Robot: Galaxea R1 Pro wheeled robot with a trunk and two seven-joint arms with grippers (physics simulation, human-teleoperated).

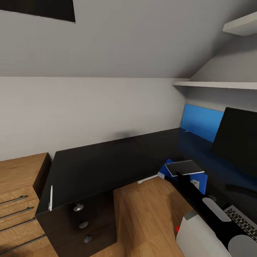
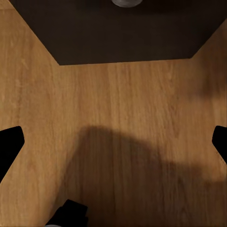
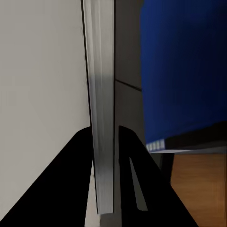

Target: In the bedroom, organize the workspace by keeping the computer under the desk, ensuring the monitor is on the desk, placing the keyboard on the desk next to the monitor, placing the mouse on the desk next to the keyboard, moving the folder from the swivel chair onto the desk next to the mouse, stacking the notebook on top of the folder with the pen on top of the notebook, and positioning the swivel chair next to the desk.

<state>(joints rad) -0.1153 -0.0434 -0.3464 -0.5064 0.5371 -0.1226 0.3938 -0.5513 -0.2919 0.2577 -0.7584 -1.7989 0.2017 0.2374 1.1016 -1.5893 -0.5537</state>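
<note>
Sloped attic walls close in over the black L-shaped desk (image 1: 107, 160), with a white shelf (image 1: 217, 84) above its right wing and wooden floor (image 1: 150, 214) in the crook of the L.

My right pincer (image 3: 104, 142) is clamped on the notebook (image 1: 185, 167); in the right wrist view the thin grey slab runs edge-on between the two black fingers. It lies flat above the blue folder (image 1: 166, 169), which sits at the inner corner of the desk, blue showing past the notebook on either side. I cannot tell whether the notebook already touches the folder. As I judge it, the coming move turns on this: the folder is directly beneath the notebook, so a straight lowering should stack it.

The monitor (image 1: 237, 139) stands just beyond on the right wing and the keyboard (image 1: 242, 221) lies nearer me. Neither looks to be in the path.

The pen (image 1: 50, 198) lies well apart, at the far left end of the desk above the drawer unit (image 1: 82, 225), its long axis along that end edge. My left pincer (image 2: 113, 142) hangs spread wide and empty over the floor by those drawers, so it seems the nearer one for the pen.
</note>
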